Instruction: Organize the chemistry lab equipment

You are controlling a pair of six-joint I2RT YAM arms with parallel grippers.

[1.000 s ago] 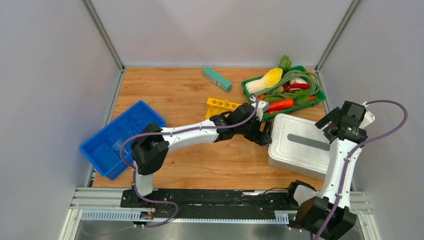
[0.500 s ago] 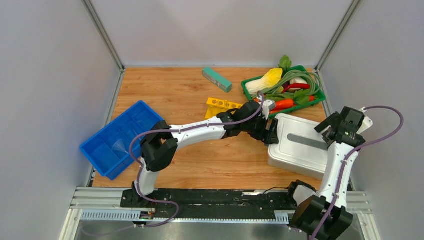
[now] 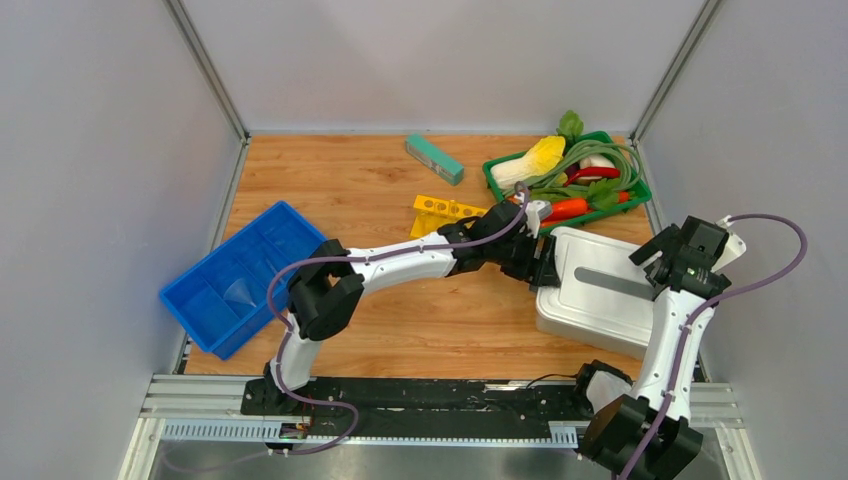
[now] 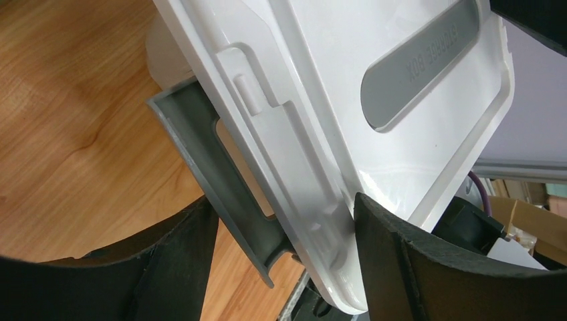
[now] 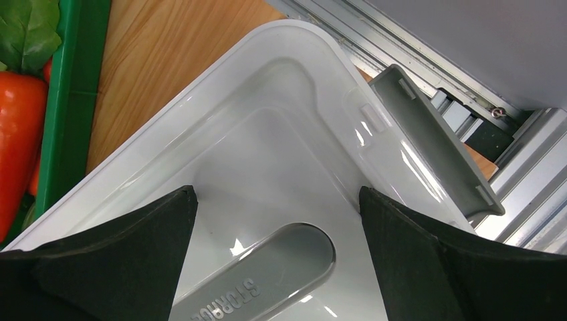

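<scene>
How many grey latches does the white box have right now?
2. One latch on the box's left end, inside the left gripper; the other on its right end. Others may be hidden.

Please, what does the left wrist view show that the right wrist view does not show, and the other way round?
Only the left wrist view: the left gripper, its jaws wide on either side of a grey latch that stands out from the box's side, with bare wooden table beside it. Only the right wrist view: the right gripper, open above the lid, a second grey latch swung outward, the green basket, an orange toy vegetable and the metal rail. Both: the white lid and its grey label.
</scene>
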